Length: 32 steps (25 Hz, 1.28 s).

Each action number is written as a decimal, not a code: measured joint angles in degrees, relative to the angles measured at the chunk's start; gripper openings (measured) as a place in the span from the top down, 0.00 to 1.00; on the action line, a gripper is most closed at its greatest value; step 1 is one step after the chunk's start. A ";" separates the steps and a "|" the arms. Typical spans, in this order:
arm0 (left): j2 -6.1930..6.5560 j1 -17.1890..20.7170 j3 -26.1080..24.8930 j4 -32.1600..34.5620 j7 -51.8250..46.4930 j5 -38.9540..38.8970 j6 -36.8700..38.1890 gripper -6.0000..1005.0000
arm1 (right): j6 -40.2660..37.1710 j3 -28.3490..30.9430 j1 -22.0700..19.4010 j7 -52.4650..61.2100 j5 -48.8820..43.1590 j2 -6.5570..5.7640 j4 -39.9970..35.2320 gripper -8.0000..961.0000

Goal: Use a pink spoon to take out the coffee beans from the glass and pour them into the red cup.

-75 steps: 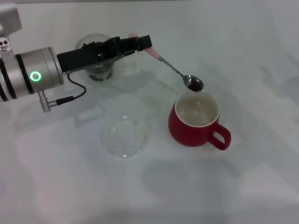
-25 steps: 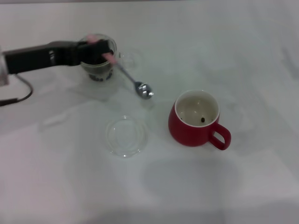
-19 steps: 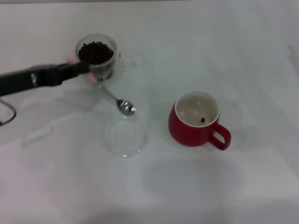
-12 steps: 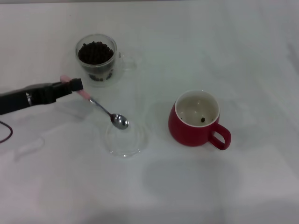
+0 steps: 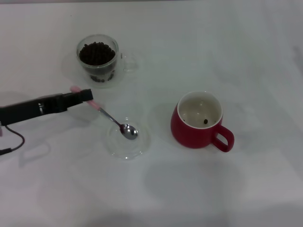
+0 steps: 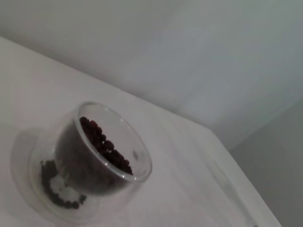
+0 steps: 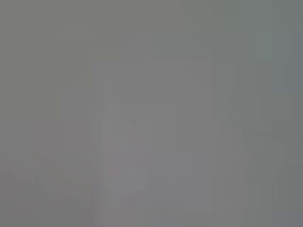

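My left gripper is shut on the pink handle of the pink spoon. The spoon slopes down to the right and its metal bowl rests in the flat clear glass dish; the bowl looks empty. The glass stands at the back left, full of coffee beans, and shows in the left wrist view too. The red cup stands at the right of the dish with one bean inside. My right gripper is not in view.
A white tabletop spreads all around. A black cable hangs from my left arm at the left edge. The right wrist view shows only grey.
My left gripper carried the spoon from above the red cup left and toward the front. The spoon's bowl now rests in the glass dish. A bean lies in the red cup.
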 joint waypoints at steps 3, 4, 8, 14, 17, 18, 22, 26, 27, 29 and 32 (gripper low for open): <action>-0.25 -1.46 0.00 -3.05 0.84 0.15 -0.31 0.82 | -0.04 -0.05 -0.02 0.00 -0.02 0.00 0.09 0.09; -0.33 -1.74 0.00 -3.65 1.01 0.23 -0.33 0.82 | -0.04 -0.08 -0.02 0.00 -0.06 0.00 0.09 0.09; -0.79 -1.91 0.00 -4.33 1.20 0.57 -0.68 0.82 | -0.05 -0.15 -0.02 0.00 -0.20 0.00 0.07 0.09; -1.54 -1.66 0.01 -4.99 2.30 0.72 -1.03 0.82 | -0.01 -0.24 -0.02 -0.01 -0.33 0.00 0.10 0.09; -1.62 -2.12 0.00 -6.09 2.64 0.72 -1.04 0.81 | 0.08 -0.25 -0.02 -0.01 -0.37 0.00 0.11 0.09; -1.63 -2.21 0.01 -6.33 2.71 0.72 -1.04 0.81 | 0.12 -0.26 -0.02 0.00 -0.38 0.00 0.11 0.09; -1.64 -2.31 0.00 -6.57 3.29 0.62 -1.02 0.81 | 0.37 -0.26 -0.02 0.00 -0.46 0.00 0.11 0.09; -1.38 -2.33 0.01 -6.54 3.60 0.30 -0.96 0.81 | 0.40 -0.32 -0.02 0.00 -0.53 0.00 0.18 0.09; -1.22 -2.33 0.00 -6.39 3.62 0.26 -0.90 0.81 | 0.41 -0.34 -0.02 0.00 -0.53 0.00 0.20 0.09; -0.79 -2.30 -0.64 -6.12 3.86 0.07 -0.52 0.78 | 0.42 -0.36 -0.02 -0.01 -0.54 0.00 0.24 0.09; -0.07 -1.93 -3.75 -6.06 4.63 -0.04 0.45 0.73 | 0.43 -0.45 -0.02 -0.01 -0.56 0.00 0.30 0.09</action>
